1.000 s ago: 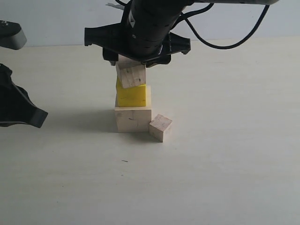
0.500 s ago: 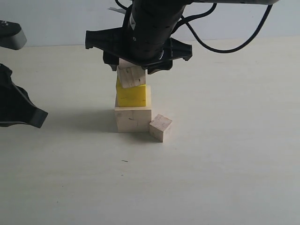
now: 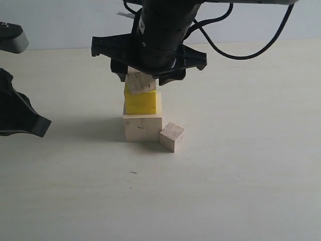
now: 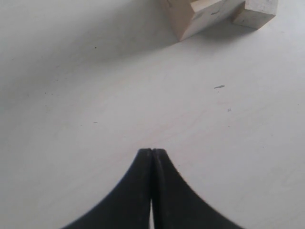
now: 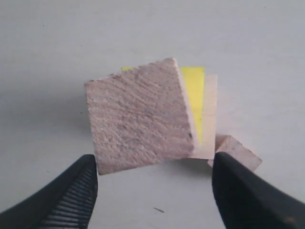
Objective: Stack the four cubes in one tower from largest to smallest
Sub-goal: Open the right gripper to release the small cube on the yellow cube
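The large pale wooden cube (image 3: pixel 142 128) stands on the table with the yellow cube (image 3: pixel 141 103) on top of it. A small wooden cube (image 3: pixel 141 83) rests on the yellow one, twisted out of line and overhanging it. My right gripper (image 3: pixel 147 78) hovers around this top cube, open. In the right wrist view its fingers (image 5: pixel 81 186) stand wide apart beside the top cube (image 5: pixel 140 121), above the yellow cube (image 5: pixel 194 95). The other small wooden cube (image 3: pixel 171 136) lies on the table against the large cube's right corner. My left gripper (image 3: pixel 42 125) is shut, far left.
The left wrist view shows my shut left gripper (image 4: pixel 152 151) over bare table, with the large cube (image 4: pixel 200 16) and the loose small cube (image 4: pixel 255 12) far ahead. A black cable (image 3: pixel 241 47) loops behind the right arm.
My right gripper has sunk slightly over the tower and now hides more of the top cube. The cubes and the left arm have not moved.
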Robot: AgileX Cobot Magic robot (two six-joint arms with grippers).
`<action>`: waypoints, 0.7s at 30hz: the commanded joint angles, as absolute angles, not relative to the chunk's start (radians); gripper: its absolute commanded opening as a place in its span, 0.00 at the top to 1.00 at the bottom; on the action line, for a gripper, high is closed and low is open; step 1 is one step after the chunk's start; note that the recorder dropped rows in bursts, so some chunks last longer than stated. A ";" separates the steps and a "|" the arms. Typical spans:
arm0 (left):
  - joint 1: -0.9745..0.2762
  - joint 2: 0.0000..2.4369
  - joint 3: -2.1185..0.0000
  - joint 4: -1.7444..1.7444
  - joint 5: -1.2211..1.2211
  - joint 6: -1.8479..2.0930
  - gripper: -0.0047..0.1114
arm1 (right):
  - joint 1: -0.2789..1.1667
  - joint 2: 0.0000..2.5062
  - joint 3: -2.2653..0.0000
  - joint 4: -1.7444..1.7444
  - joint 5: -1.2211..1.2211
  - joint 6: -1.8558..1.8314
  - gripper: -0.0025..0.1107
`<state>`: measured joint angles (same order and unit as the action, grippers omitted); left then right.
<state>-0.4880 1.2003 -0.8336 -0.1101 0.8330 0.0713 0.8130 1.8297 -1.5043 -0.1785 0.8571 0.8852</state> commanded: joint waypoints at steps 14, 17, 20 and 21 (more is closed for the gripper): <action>-0.487 1.199 -0.830 -0.115 0.843 0.071 0.96 | 0.814 1.761 -1.516 0.000 0.939 0.714 0.67; -0.487 1.199 -0.830 -0.119 0.849 0.071 0.96 | 0.814 1.768 -1.516 0.000 0.939 0.685 0.89; -0.487 1.199 -0.830 -0.123 0.858 0.071 0.96 | 0.814 1.806 -1.516 0.025 0.939 0.654 0.98; -0.487 1.199 -0.830 -0.125 0.857 0.071 0.96 | 0.814 1.812 -1.516 0.032 0.939 0.654 0.98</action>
<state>-0.4880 1.2003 -0.8336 -0.1145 0.8556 0.0713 0.8130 1.7928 -1.5103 0.0132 0.9390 0.6725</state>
